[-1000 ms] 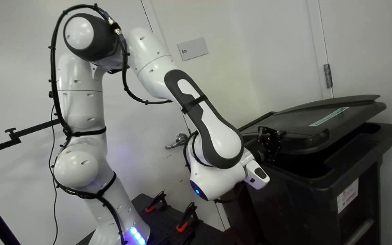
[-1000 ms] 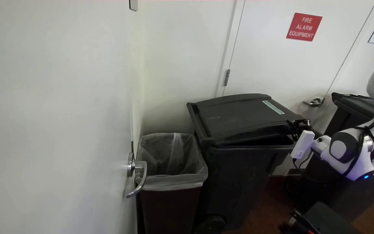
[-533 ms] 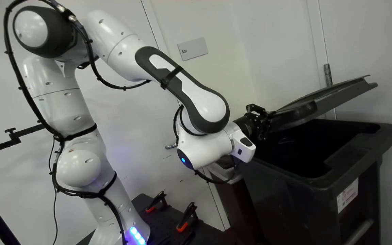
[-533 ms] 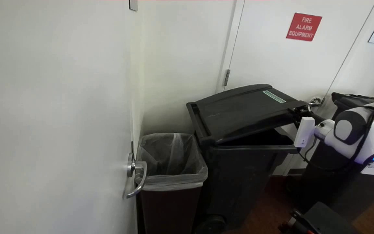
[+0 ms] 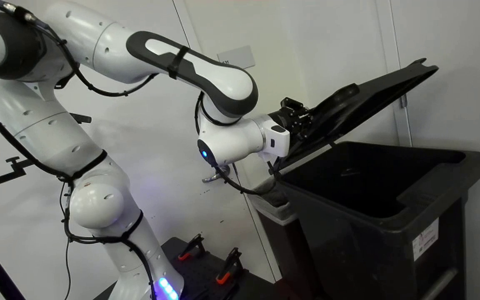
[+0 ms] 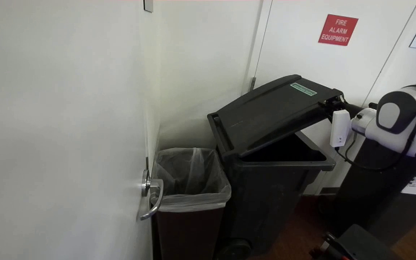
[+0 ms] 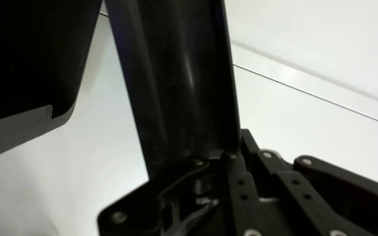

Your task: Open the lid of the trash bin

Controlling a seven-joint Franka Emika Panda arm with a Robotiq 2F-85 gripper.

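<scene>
The dark grey lid (image 5: 373, 98) is tilted up over the trash bin (image 5: 361, 250), higher at its free end; the bin's dark mouth shows beneath. In an exterior view the lid (image 6: 273, 112) shows its top with the green-white strip, and the bin (image 6: 265, 195) its side. My gripper (image 5: 306, 118) is shut on the lid's edge at one corner; it also shows there in an exterior view (image 6: 332, 103). In the wrist view the lid's underside (image 7: 179, 78) runs down to the gripper (image 7: 238, 150), with one finger (image 7: 249, 141) beside its edge. The other fingertip is dark and partly hidden.
A smaller bin with a clear liner (image 6: 193, 206) stands against the trash bin, near a door handle (image 6: 157, 198). Another dark bin (image 6: 352, 180) stands on the far side, close to the arm. A wall and door (image 6: 294, 54) rise behind. Clamps (image 5: 229, 266) sit on the black robot base table.
My gripper has moved up and back toward the robot base with the lid's edge in it. The lid has swung from slightly ajar to steeply tilted, uncovering more of the bin's mouth.
</scene>
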